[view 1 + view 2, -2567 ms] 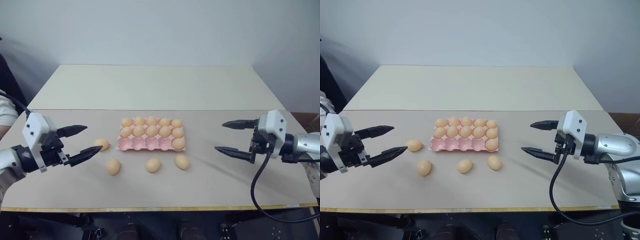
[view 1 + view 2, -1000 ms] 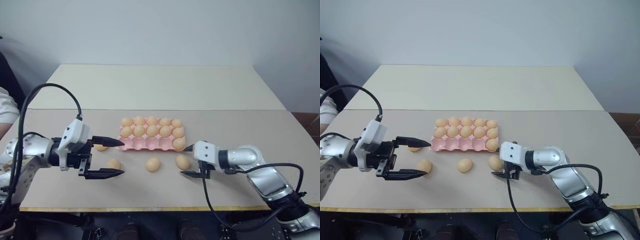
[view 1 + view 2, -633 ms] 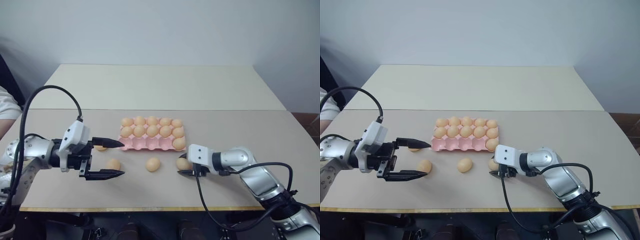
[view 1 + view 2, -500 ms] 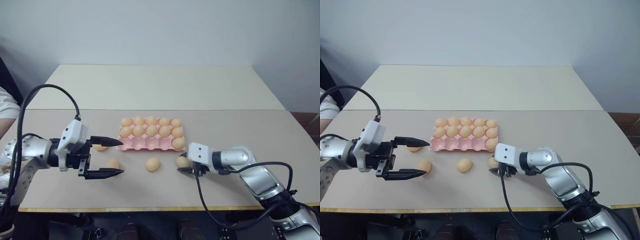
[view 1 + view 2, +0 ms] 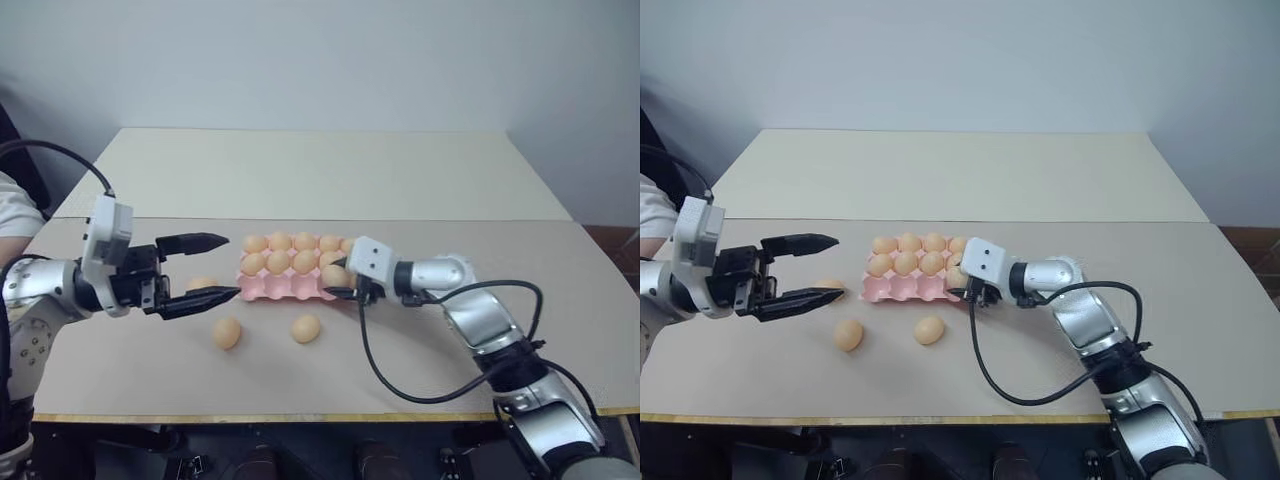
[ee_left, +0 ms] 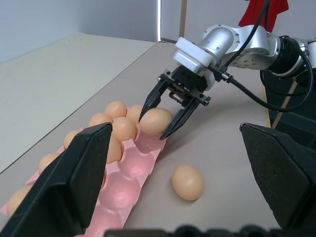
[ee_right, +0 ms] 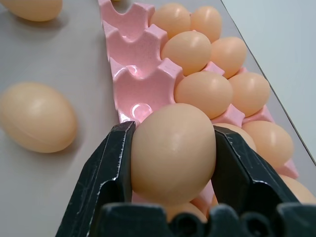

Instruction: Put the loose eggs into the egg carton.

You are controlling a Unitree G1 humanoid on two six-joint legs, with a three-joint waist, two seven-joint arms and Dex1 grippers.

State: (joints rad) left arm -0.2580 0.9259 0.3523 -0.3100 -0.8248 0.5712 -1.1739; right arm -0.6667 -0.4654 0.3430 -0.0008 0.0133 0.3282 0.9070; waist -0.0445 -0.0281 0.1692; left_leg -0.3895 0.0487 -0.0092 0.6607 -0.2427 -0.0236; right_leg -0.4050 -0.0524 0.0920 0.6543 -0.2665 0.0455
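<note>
Over the egg carton [image 5: 300,287]: right pincer [image 6: 165,117] now clenched on one egg [image 7: 173,150], lifted off the counter [image 5: 420,350]. Left pincer [image 5: 205,268] released, empty; three loose eggs [image 5: 306,328] remain.

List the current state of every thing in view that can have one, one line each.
egg carton: flat on the table, back two rows full, front row with empty cups.
right gripper: shut on an egg, held over the carton's front row.
held egg: clamped between both fingers, off the table.
left gripper: open, empty, beside the carton.
loose eggs: three lying on the table, outside the carton.
</note>
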